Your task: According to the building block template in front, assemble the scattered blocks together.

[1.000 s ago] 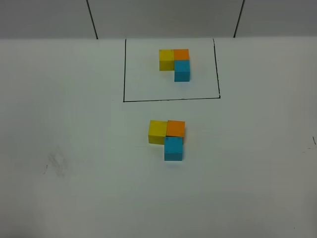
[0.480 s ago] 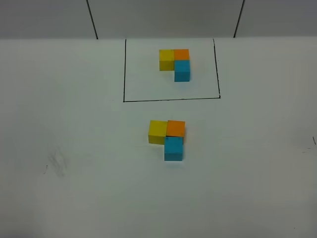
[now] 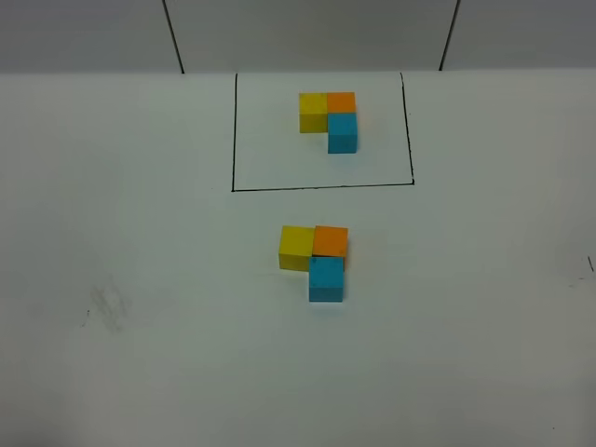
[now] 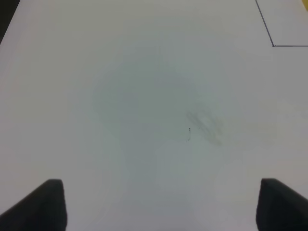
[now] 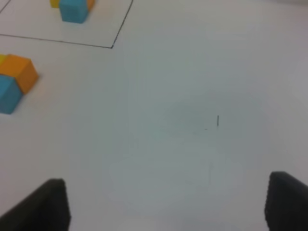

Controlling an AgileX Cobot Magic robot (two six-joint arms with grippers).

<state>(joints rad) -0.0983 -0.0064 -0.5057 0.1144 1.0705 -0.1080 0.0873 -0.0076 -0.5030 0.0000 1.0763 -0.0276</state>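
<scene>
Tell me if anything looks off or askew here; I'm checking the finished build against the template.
Only small things. The assembled blocks copy the template L-shape, but the sky-blue cube sits slightly left of the orange cube, not flush. A faint grey smudge marks the table. Nothing is spilled or damaged.

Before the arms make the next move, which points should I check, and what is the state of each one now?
1. The scattered blocks form the same L as the building block template: ok.
2. Colours match, yellow beside orange, sky-blue in front of orange: ok.
3. Loose cubes touch with no gap: ok, though sky-blue looks slightly offset.
4. Left gripper holds nothing, jaws apart over bare table: ok.
5. Right gripper holds nothing, jaws apart: ok.
6. Both grippers away from the blocks: ok.
</scene>
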